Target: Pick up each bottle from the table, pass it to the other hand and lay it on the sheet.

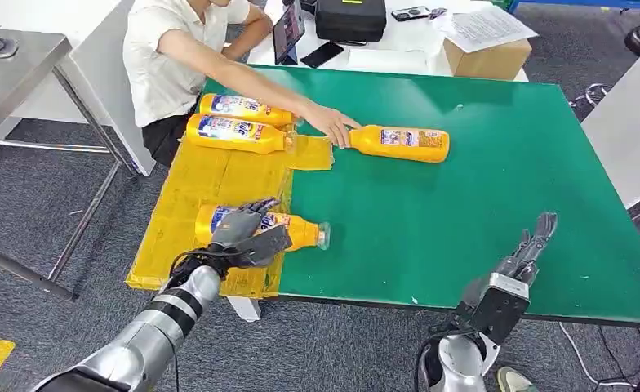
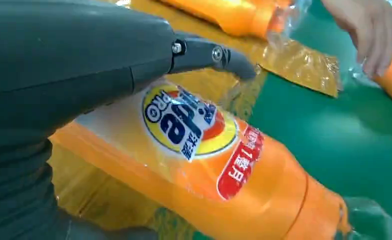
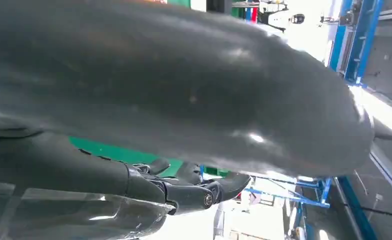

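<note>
At the seven o'clock corner of the green table, in the head view, the left hand is lying over a bottle on the yellow sheet, its fingers wrapping the label and hiding much of it; the clear cap end is pointing toward three o'clock. Four orange bottles are showing in all: this one, two bottles lying side by side at the sheet's twelve o'clock end, and a fourth bottle resting on bare green with a person's hand touching its neck. The right hand is hovering at five o'clock, fingers straight and apart, holding nothing. A cardboard box and a black case are sitting on the white table beyond.

In the left wrist view, a dark finger is pressing across the bottle's label, the cap blurring out at the edge.

In the right wrist view, the grey thumb is covering most of the frame.
</note>
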Controlling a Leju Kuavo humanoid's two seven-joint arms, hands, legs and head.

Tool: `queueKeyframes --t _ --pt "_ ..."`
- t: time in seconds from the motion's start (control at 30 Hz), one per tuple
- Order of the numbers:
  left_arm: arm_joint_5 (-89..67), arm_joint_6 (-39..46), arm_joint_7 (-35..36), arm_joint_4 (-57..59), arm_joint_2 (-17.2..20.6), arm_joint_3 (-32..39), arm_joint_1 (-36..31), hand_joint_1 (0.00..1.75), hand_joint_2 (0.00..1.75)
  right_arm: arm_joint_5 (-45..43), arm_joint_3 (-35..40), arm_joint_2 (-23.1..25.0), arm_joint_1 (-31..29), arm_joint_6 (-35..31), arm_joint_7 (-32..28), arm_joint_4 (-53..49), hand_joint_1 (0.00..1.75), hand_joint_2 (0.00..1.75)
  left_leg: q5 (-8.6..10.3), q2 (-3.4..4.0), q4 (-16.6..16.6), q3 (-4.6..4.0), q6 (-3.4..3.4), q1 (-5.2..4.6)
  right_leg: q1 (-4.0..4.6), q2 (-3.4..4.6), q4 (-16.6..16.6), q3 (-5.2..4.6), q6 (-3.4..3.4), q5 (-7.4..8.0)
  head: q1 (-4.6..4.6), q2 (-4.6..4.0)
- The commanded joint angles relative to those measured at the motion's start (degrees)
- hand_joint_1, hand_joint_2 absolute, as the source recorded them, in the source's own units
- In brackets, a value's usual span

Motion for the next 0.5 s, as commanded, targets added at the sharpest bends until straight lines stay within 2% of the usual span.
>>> queueKeyframes --t 0.03,0.13,0.33,0.4,0.47,0.5 --pt "0.4 -1.0 0.0 6.5 -0.3 1.4 -3.1 0.0 1.75 -0.3 0.9 -2.1 -2.1 0.0 0.0 4.3 0.0 0.0 -0.03 0.05 0.0 0.16 -0.07 0.03 0.03 0.09 0.0 0.14 -0.08 -0.01 -0.02 0.0" --pt "0.4 -1.0 0.0 6.5 -0.3 1.4 -3.1 0.0 1.75 -0.3 0.9 -2.1 -2.1 0.0 0.0 4.3 0.0 0.0 -0.03 0.06 0.0 0.15 -0.08 0.05 0.05 0.1 0.0 0.13 -0.08 0.0 -0.02 0.0" --pt "4.0 -7.8 -2.2 4.4 -0.1 1.2 -2.7 0.0 1.75 -1.1 1.9 -2.6 -2.5 0.0 0.0 4.9 0.0 0.0 -0.15 0.13 0.0 0.44 -0.19 0.09 0.08 0.23 0.0 0.39 -0.2 -0.1 -0.02 0.0" --pt "5.4 -10.0 -3.1 3.1 0.1 0.9 -2.1 0.0 1.75 -1.3 2.0 -2.7 -2.6 0.0 0.0 5.0 0.0 0.0 -0.06 0.07 0.0 0.28 -0.13 0.05 0.05 0.15 0.0 0.26 -0.12 -0.04 0.0 0.0" --pt "6.0 -9.6 -4.7 1.3 0.2 0.6 -1.1 0.0 1.75 -1.1 1.8 -2.6 -2.5 0.0 0.0 4.8 0.0 0.0 -0.04 0.09 0.0 0.24 -0.1 0.04 0.03 0.16 0.0 0.23 -0.09 -0.02 -0.02 0.0" --pt "6.6 -7.0 -7.1 -3.4 -0.4 -0.4 1.3 0.0 1.75 -0.5 1.2 -2.3 -2.0 0.0 0.0 4.2 0.0 0.0 -0.08 0.12 -0.1 0.35 -0.13 0.05 0.04 0.2 -0.1 0.31 -0.13 -0.04 -0.02 0.0"
